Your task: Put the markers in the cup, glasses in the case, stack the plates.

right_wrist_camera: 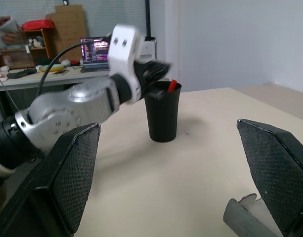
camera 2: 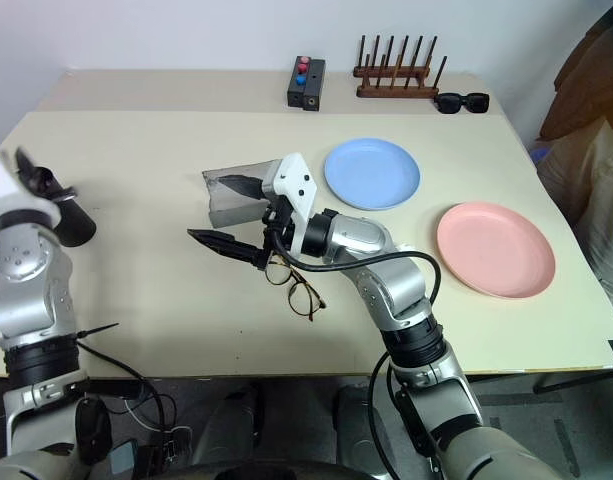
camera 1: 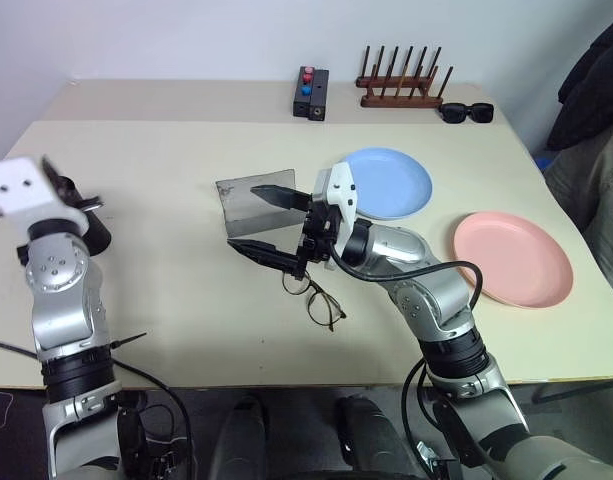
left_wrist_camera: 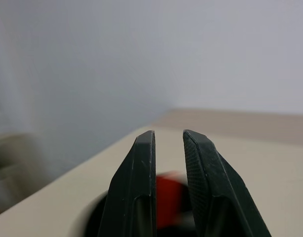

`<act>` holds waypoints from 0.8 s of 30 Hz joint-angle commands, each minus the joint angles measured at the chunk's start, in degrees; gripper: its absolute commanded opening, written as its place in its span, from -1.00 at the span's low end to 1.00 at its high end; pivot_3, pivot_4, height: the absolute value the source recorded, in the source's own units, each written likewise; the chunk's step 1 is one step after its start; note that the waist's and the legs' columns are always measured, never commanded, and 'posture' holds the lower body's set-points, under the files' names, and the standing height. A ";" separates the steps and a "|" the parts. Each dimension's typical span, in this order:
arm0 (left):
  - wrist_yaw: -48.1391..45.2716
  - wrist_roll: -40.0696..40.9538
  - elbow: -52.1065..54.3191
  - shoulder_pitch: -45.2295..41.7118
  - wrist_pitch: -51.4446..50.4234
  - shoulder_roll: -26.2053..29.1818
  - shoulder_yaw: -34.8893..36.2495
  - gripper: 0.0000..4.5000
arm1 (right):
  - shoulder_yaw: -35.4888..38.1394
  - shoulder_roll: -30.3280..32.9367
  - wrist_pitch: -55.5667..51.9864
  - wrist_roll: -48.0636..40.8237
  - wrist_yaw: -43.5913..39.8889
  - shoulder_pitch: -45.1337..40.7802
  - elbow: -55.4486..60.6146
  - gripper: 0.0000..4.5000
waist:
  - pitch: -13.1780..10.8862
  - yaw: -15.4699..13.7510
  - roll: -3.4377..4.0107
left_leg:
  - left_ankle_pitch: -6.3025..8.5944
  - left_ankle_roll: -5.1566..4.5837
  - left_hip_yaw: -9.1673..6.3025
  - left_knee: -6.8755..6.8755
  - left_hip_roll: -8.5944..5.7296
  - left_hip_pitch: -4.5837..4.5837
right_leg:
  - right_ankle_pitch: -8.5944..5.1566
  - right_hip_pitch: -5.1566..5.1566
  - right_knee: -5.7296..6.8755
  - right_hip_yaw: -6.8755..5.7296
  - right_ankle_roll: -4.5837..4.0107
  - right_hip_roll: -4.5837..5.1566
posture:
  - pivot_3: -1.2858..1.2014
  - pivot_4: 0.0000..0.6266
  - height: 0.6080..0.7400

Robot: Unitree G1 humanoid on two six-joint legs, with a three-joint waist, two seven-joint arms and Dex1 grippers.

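Note:
My left gripper (camera 1: 74, 190) hovers just over the rim of the black cup (right_wrist_camera: 162, 116) at the table's left side, its fingers (left_wrist_camera: 136, 187) a small gap apart with nothing between them. A marker with a red cap (right_wrist_camera: 171, 86) stands inside the cup. My right gripper (camera 1: 254, 220) is wide open mid-table, pointing left, its jaws well above the table and higher than the open grey case (camera 1: 236, 205). The wire-framed glasses (camera 1: 321, 300) lie on the table just in front of that hand. The blue plate (camera 1: 386, 183) and the pink plate (camera 1: 513, 257) lie apart on the right.
Along the back edge stand a black box with red and blue buttons (camera 1: 310, 92), a wooden peg rack (camera 1: 401, 85) and chunky black sunglasses (camera 1: 467, 111). A dark jacket (camera 1: 596, 90) hangs beyond the table's right edge.

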State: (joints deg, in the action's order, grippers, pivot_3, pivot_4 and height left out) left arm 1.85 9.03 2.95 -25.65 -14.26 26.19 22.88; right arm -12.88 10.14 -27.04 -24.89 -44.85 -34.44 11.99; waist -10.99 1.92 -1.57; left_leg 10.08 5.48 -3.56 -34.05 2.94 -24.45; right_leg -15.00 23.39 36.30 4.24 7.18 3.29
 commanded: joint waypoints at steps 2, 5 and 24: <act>-15.58 5.53 4.54 -3.62 -17.79 6.41 -10.74 0.20 | 3.60 6.79 1.98 1.05 -3.10 -1.23 -0.19 1.00 | 0.00 0.19 0.02 | 0.00 0.00 0.00 0.00 0.00 0.00 | 0.00 0.00 0.00 0.00 0.00 0.00 | 0.03 -0.52 1.00; -23.34 11.42 4.39 -6.84 -26.33 7.29 -14.21 0.87 | 3.62 13.85 1.92 1.88 -7.60 -0.68 -0.23 1.00 | -0.03 0.47 0.05 | 0.00 -0.01 0.01 0.03 0.00 0.01 | -0.09 0.01 -0.02 0.01 -0.13 0.01 | 0.03 -0.52 1.00; -61.05 -0.63 -29.50 -27.94 -18.59 10.68 -40.21 0.98 | 7.65 34.79 -4.41 2.36 -13.00 13.95 12.72 1.00 | -0.11 0.40 0.12 | 0.04 -0.09 0.04 0.00 -0.01 -0.15 | -0.17 0.11 -0.09 0.05 -0.13 0.02 | 0.03 -0.52 1.00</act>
State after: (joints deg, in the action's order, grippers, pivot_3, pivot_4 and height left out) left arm -57.33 9.68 -25.32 -51.97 -34.99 37.21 -16.93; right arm -7.79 44.30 -31.27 -21.65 -58.75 -20.60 22.54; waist -11.09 2.32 -1.46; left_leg 10.12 5.39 -3.52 -34.05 2.92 -24.60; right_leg -15.18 23.50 36.21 4.30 7.05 3.32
